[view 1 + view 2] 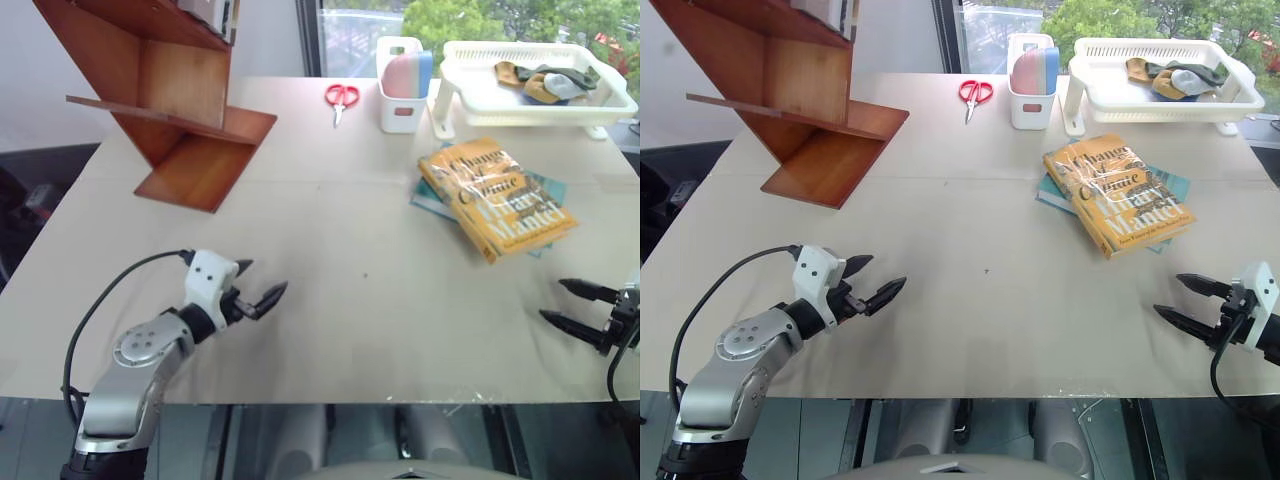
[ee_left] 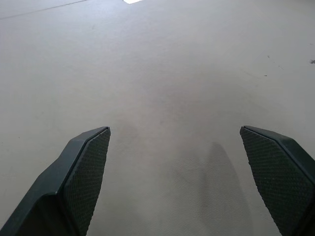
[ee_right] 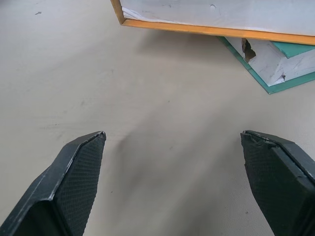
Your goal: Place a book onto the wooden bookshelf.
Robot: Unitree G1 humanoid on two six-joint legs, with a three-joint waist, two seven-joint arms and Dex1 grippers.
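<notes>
The yellow-orange book point(image 1: 497, 198) lies flat on the beige table at the right, on top of a thin teal book point(image 3: 295, 49). Its white page edge point(image 3: 211, 14) faces my right gripper. The wooden bookshelf point(image 1: 180, 110) stands at the table's far left, with slanted reddish-brown boards and a thin flat plank. My right gripper point(image 1: 552, 299) hovers open near the table's front right, a short way in front of the book and touching nothing. Over the front left of the table my left gripper point(image 1: 262, 280) is open and empty, far from both the book and the shelf.
Red-handled scissors point(image 1: 341, 97) lie at the back centre. Beside them stands a white container point(image 1: 403, 85) holding pink and blue items. A white basket tray point(image 1: 530, 85) with cloth pieces sits at the back right. Bare tabletop point(image 1: 340, 260) spreads between the grippers.
</notes>
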